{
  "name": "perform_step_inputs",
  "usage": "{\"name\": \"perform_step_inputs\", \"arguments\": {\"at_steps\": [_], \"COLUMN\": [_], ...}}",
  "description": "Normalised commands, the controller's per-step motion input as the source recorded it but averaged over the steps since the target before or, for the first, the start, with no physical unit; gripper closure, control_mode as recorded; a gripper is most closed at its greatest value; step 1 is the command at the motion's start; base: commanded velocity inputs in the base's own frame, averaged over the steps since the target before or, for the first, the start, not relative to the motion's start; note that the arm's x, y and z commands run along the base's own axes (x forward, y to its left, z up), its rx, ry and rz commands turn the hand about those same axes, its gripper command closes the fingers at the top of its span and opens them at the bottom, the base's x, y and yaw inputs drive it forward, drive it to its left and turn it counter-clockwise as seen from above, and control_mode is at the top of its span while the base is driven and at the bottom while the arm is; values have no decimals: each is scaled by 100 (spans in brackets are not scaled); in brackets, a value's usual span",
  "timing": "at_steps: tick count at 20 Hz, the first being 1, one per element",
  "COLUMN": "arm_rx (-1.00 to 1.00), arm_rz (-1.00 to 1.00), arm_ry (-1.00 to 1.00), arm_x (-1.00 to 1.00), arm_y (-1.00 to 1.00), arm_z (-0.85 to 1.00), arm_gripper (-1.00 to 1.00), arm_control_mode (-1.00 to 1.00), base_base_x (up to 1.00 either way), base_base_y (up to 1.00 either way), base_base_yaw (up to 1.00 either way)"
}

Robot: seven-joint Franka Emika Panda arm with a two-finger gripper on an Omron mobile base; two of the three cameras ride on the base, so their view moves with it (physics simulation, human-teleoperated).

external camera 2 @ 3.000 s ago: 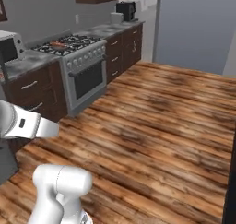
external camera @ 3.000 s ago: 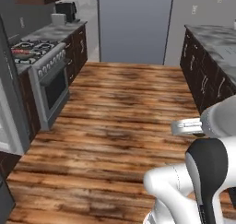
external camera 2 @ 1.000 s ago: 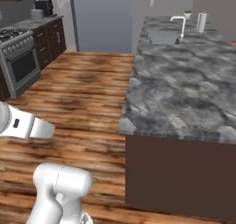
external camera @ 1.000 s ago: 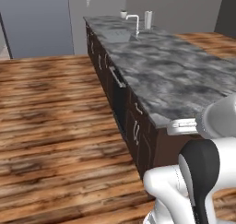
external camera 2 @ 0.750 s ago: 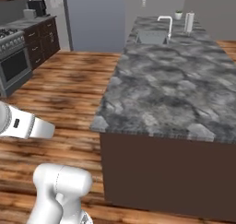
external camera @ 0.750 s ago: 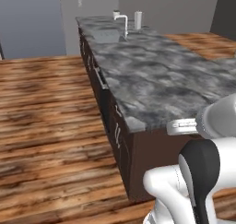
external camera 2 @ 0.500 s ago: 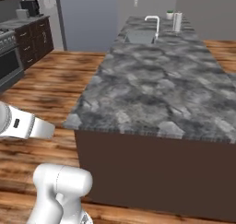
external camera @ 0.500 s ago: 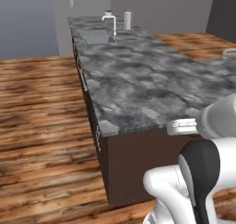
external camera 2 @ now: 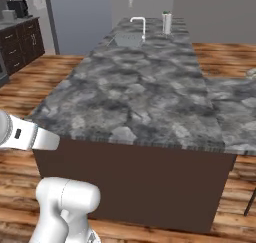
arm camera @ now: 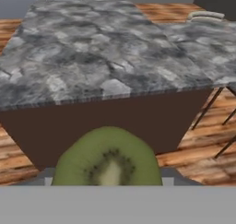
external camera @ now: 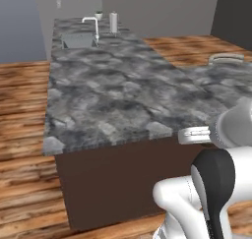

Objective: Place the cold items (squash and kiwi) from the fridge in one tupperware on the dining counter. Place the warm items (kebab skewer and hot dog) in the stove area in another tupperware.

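Kiwi (arm camera: pixel 109 162) sits at the bottom of the hand view, a halved fruit with its cut face toward the camera, green flesh and a pale core. The hand (arm camera: pixel 109 178) is pinching it. Only grey slivers of the fingers (arm camera: pixel 48 180) show on either side of the fruit, so the grip is mostly hidden behind it.

Key relation: the kiwi hangs low, in front of the worktop's (external camera: pixel 123 100) near edge and the dark cabinet face below it, not over the stone yet. The pale, curved shape far off beyond the right-hand stretch of the worktop is a stool back. From the hand it lies ahead and clearly to the right, well apart. The stool back is also seen in the left base view (external camera: pixel 225 59). No tupperware is visible yet. The stool back's long axis looks roughly parallel to the near worktop edge.

The sink (external camera: pixel 78 40) and faucet (external camera: pixel 92 24) are at the far left end, well away from the stool back, with a pale canister (external camera 2: pixel 166 22) beside them.

Judgement: kiwi carry in progress, placing not yet done. The next move needs to go up, forward and right across the worktop corner. The risk is clipping the near edge on the lift.
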Motion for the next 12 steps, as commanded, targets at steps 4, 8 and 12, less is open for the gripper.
{"name": "perform_step_inputs", "arguments": {"at_steps": [4, 8, 12], "arm_rx": [0, 0, 0], "arm_rz": [0, 0, 0], "arm_ry": [0, 0, 0], "arm_x": [0, 0, 0], "arm_y": [0, 0, 0], "arm_z": [0, 0, 0], "arm_gripper": [100, 100, 100], "arm_control_mode": [100, 100, 100], "base_base_x": [-8, -10, -13], "base_base_y": [-100, -100, -100], "base_base_yaw": [0, 0, 0]}}
